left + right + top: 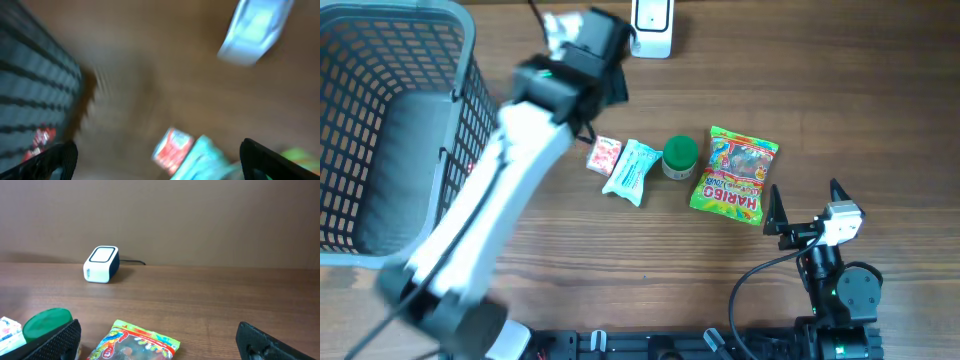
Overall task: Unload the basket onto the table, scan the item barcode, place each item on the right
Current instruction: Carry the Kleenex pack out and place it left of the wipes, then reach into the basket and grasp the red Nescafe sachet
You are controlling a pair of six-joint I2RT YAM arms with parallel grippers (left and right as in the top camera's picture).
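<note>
In the middle of the tabletop [620, 260] I see four items in a row, none of them held: a small pink packet [604, 155], a light blue packet [631, 171] touching it, a green-lidded jar [680, 156] and a Haribo bag [734, 173]. At the far edge, well apart from them, sits the white barcode scanner [651, 25], with nothing in front of it.

My left pincer [159, 157] hangs above the tabletop between the scanner and the grey mesh basket [470, 110]. Its feed is blurred, but the fingers stand wide with nothing between them. A red wrapper [41, 139] shows through the basket wall.

My right pincer [805, 205] sits near the front edge, just beside the Haribo bag, jaws wide and empty.
</note>
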